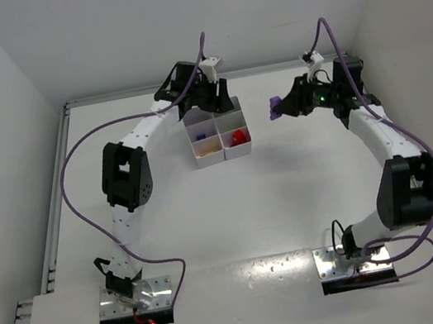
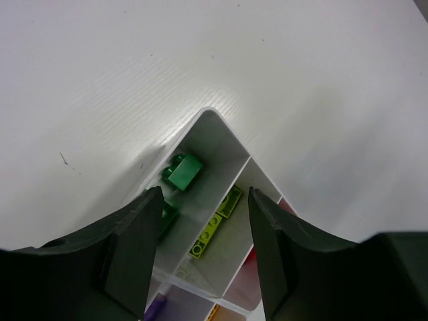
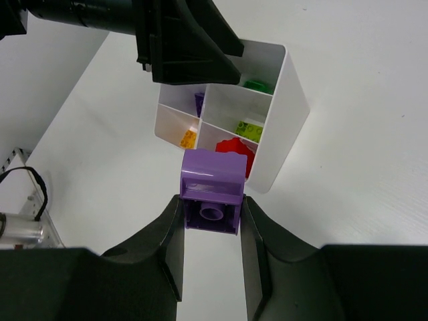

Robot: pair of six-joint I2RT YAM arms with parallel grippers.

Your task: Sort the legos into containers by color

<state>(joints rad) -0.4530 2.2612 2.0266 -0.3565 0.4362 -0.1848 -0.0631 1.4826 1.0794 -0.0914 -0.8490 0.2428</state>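
The right claw (image 3: 210, 204) is clenched on a purple brick (image 3: 212, 179), held aloft right of the tray (image 3: 289, 127), apart from its rim, tabletop (image 1: 235, 217) showing between. The left claw (image 2: 204, 200) hangs spread over the tray's corner compartment, where green bricks (image 2: 185, 171) lie.

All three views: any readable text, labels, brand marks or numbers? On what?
No text can be read in any view.
purple brick in the right gripper: no print visible.
tray: plain white walls, no label.
lime bricks: studs too small to show any mark.
left arm and right arm: no legible marking at this size.
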